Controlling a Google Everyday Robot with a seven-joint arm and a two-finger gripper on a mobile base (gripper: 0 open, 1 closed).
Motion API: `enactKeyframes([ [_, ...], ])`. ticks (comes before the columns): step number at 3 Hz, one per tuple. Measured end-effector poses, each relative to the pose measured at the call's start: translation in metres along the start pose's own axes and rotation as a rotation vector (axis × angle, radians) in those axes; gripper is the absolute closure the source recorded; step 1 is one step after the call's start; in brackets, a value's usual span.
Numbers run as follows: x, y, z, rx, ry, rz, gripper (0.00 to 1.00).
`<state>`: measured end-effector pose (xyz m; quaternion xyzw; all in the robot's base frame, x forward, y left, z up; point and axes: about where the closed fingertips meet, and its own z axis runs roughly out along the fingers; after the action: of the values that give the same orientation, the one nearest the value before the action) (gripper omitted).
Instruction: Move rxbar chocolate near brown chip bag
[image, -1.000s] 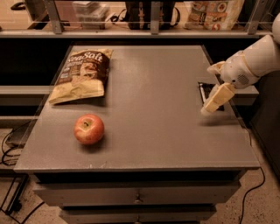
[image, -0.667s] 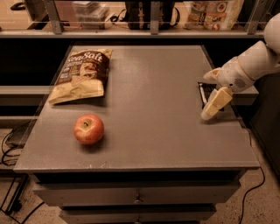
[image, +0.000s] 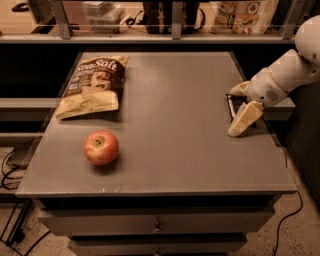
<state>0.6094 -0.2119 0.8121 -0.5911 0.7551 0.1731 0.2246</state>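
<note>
The grey flat-topped table (image: 180, 130) bears three loose things: one large crinkled brown chip bag (image: 93, 85) with white "Sea Salt" lettering, one round red apple (image: 101, 147), and one small flat black rxbar chocolate (image: 237, 102) at the right edge. There is one cream-coloured two-finger gripper (image: 234, 112), down at that right edge, its two fingers (image: 245, 119) spread on either side of the bar.

The brown chip bag (image: 95, 82) reads "Sea Salt" in white; nothing else is legible. The jaws stand spread at the desk's (image: 170, 150) right edge.
</note>
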Motion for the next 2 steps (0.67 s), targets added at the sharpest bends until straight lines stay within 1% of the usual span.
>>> enactKeyframes([
  [2, -0.0092, 0.0000, -0.0142, 0.000, 0.000, 0.000, 0.87],
])
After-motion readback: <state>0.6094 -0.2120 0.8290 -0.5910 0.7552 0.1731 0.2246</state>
